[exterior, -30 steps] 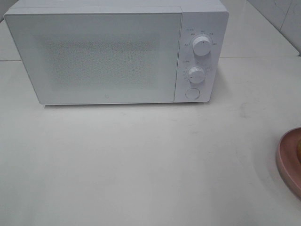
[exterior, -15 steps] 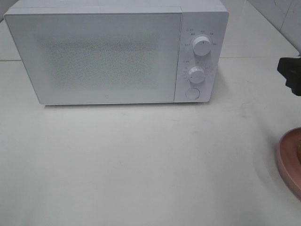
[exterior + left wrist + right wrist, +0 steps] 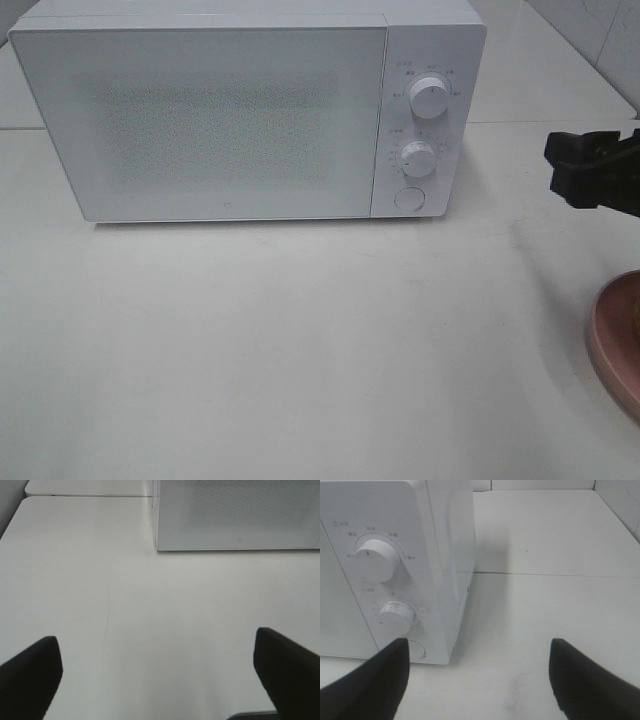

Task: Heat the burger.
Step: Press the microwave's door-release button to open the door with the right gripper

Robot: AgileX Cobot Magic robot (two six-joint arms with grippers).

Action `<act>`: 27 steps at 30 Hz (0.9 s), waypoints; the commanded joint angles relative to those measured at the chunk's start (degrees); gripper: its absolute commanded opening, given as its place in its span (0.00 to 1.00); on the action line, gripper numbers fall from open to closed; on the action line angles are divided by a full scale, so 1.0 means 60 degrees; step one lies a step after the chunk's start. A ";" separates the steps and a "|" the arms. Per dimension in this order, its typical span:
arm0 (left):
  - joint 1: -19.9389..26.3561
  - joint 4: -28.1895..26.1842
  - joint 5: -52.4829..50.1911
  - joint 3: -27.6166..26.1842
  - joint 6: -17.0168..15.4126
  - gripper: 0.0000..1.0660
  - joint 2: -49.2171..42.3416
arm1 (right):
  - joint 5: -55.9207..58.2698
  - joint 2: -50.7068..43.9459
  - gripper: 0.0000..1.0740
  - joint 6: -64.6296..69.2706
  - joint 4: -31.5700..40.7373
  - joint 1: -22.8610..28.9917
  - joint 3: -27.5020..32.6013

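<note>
Toward the front left corner of the surface (image 3: 300, 350), outside the high view, the left gripper (image 3: 160, 680) hangs low over bare top, jaws spread wide with nothing between them. Toward the far edge, left of centre, stands the white microwave (image 3: 230, 120), its door (image 3: 200, 115) shut flush. Down its right side run the upper knob (image 3: 428, 97), the lower knob (image 3: 417, 158) and the round button (image 3: 408, 198).

Over the right edge, level with those controls and well apart from them, the right gripper (image 3: 565, 170) hovers with jaws wide and empty, pointed toward the control panel. Nearer the front along that same edge, the pink plate (image 3: 615, 340) shows only a sliver of rim.

The burger is only just visible at the right edge of the high view. It sits on that plate, mostly beyond the frame, hence toward the front edge from the right gripper and lower. Being round, it offers no preferred axis. The right arm is plainly the nearer. Finding: the door must be opened before the burger can go in.
</note>
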 commanded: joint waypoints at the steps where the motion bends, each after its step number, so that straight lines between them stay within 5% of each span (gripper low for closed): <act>1: -0.0057 -0.0010 -0.0162 0.0010 0.0000 0.91 -0.0220 | -0.0726 0.0411 0.70 -0.0936 0.1031 0.0602 0.0000; 12: -0.0057 -0.0010 -0.0162 0.0010 0.0000 0.91 -0.0220 | -0.3237 0.1805 0.70 -0.2292 0.3295 0.2989 0.0000; 18: -0.0057 -0.0010 -0.0162 0.0010 0.0000 0.91 -0.0220 | -0.4727 0.2655 0.70 -0.2607 0.5481 0.4326 0.0000; 27: -0.0057 -0.0010 -0.0162 0.0010 0.0000 0.91 -0.0220 | -0.5644 0.3524 0.70 -0.2617 0.6770 0.5634 -0.0162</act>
